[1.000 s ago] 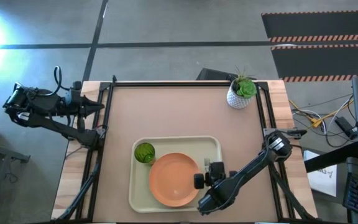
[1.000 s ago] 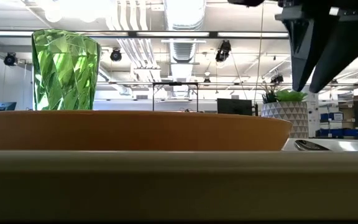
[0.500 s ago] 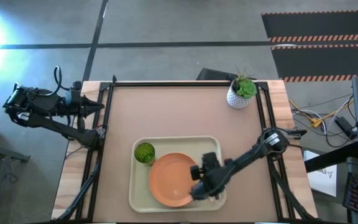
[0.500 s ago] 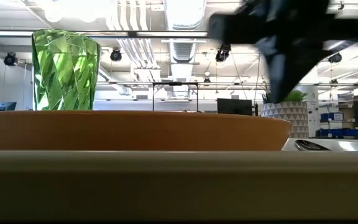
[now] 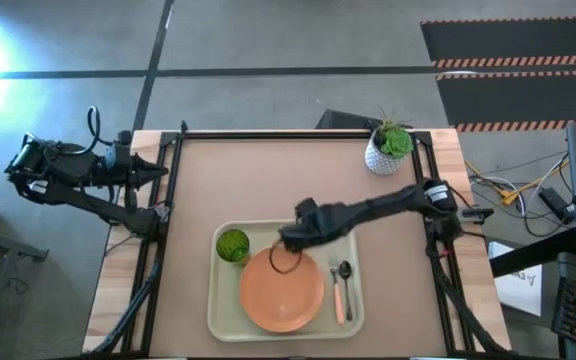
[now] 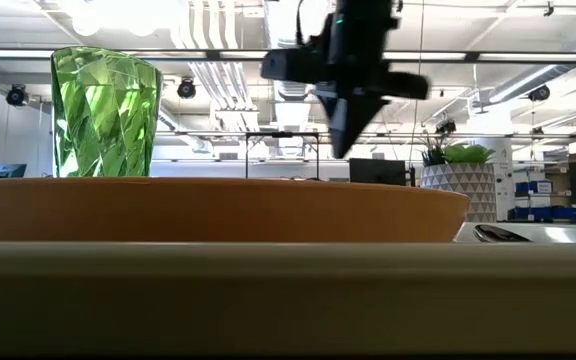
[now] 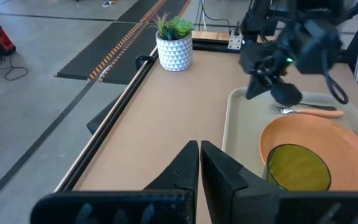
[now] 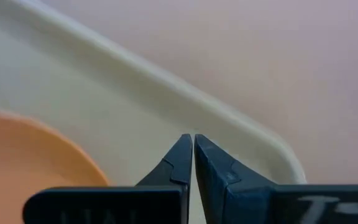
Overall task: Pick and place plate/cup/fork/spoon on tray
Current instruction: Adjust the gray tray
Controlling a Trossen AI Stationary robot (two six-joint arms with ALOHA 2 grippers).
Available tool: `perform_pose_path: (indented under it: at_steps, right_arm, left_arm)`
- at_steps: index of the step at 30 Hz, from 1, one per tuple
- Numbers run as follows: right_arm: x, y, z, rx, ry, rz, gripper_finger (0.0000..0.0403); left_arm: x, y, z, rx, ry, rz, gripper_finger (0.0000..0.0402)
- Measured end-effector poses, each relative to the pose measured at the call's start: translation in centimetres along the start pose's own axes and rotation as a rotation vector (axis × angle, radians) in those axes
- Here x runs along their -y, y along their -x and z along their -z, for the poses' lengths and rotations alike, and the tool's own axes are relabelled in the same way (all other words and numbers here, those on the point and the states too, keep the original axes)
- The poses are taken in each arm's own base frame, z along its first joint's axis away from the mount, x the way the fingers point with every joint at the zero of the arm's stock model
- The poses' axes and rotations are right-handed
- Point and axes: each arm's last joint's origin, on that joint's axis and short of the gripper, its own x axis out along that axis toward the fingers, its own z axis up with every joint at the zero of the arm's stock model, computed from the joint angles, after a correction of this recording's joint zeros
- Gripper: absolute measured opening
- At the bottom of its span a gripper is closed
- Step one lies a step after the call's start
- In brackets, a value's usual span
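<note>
The pale tray (image 5: 218,318) lies near the table's front edge. On it rest the orange plate (image 5: 281,290), the green cup (image 5: 232,245) upright at its far left corner, and along its right side the orange-handled fork (image 5: 337,298) and the dark spoon (image 5: 346,270). My right gripper (image 5: 286,240) hangs shut above the tray's far part, between cup and spoon, with nothing in it; its wrist view shows the shut fingertips (image 8: 192,140) over the tray's rim (image 8: 166,81). My left gripper (image 7: 199,146) waits shut off the table's far left corner.
A white pot with a green plant (image 5: 386,150) stands at the table's far right corner. Bare tabletop (image 5: 268,180) spreads between the tray and the far edge. Black rails (image 5: 423,170) run along the table's sides.
My right gripper has swung from over the tray's right side toward the table's left and far edges, risen a little, rolled about its own axis and shut. The fork and spoon now show lying on the tray's right side.
</note>
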Motion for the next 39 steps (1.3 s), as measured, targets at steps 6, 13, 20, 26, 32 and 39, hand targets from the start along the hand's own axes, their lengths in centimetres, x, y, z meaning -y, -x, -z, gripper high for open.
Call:
perform_pose_path:
  at_steps: [6,13,20,26,32,39]
  right_arm:
    - [0.5,-1.4,-4.1,-0.014,0.024,-0.126,0.0008]
    - [-0.2,-2.8,-4.5,-0.050,0.065,-0.182,0.0008]
    - [-1.1,-5.4,-3.2,-0.111,0.067,-0.236,0.0008]
    - [-1.3,-7.8,-2.4,-0.089,0.043,-0.287,0.0008]
    - [-0.9,-8.5,-2.2,-0.113,0.040,-0.288,0.0008]
    - [-0.4,-10.1,-2.3,-0.079,0.012,-0.324,0.0008]
  left_arm:
    - [0.0,0.0,0.0,-0.001,0.000,0.000,0.0000]
    - [0.0,0.0,0.1,-0.012,-0.005,-0.002,0.0000]
    - [0.0,0.0,0.2,-0.024,-0.009,-0.005,0.0000]
    - [0.0,0.0,0.3,-0.024,-0.009,-0.005,0.0000]
    - [0.0,0.0,0.3,-0.025,-0.010,-0.005,0.0000]
    - [0.0,0.0,0.3,-0.025,-0.010,-0.005,0.0000]
